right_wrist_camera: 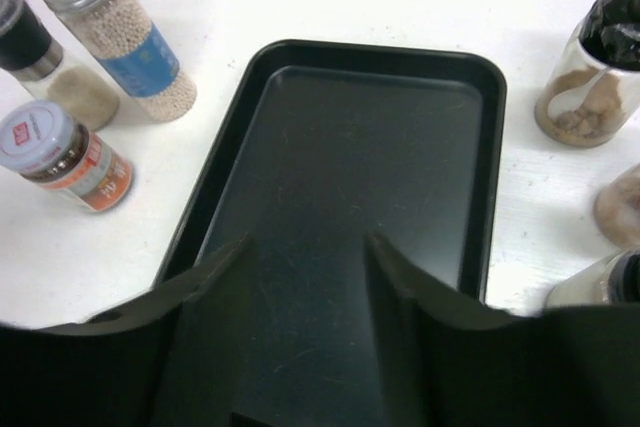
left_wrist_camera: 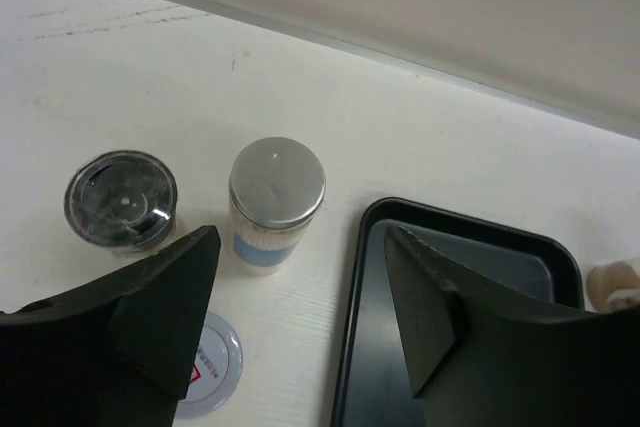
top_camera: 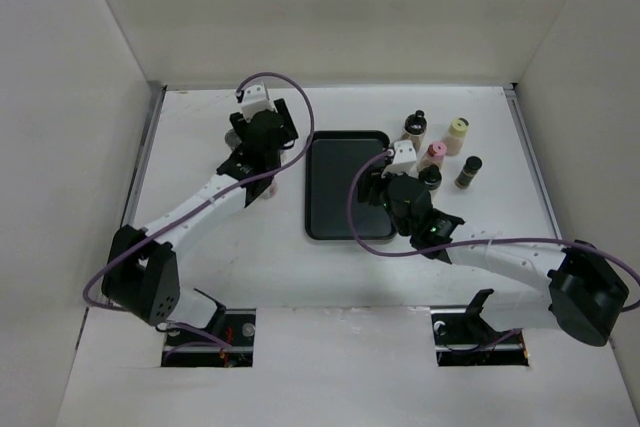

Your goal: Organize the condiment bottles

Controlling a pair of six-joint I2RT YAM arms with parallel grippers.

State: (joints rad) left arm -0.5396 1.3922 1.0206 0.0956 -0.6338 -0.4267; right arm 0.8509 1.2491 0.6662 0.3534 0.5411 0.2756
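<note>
Three condiment bottles stand left of the black tray [top_camera: 335,192]. In the left wrist view they are a grey-capped bottle with a blue label [left_wrist_camera: 277,187], a black-lidded one [left_wrist_camera: 121,199] and a white cap with a red mark [left_wrist_camera: 210,362]. My left gripper [top_camera: 262,142] hangs over them, open and empty [left_wrist_camera: 300,242]. Several more bottles stand right of the tray: a black-capped tan one [top_camera: 415,127], a cream-yellow-capped one [top_camera: 457,135], a pink-capped one [top_camera: 432,155] and a dark one [top_camera: 468,171]. My right gripper [top_camera: 378,185] is open and empty over the tray [right_wrist_camera: 308,242].
The tray [right_wrist_camera: 380,127] holds nothing. White walls close the table in on the left, back and right. The right wrist view shows the left group of bottles [right_wrist_camera: 110,32] and the black-capped tan bottle [right_wrist_camera: 595,67] on either side of the tray.
</note>
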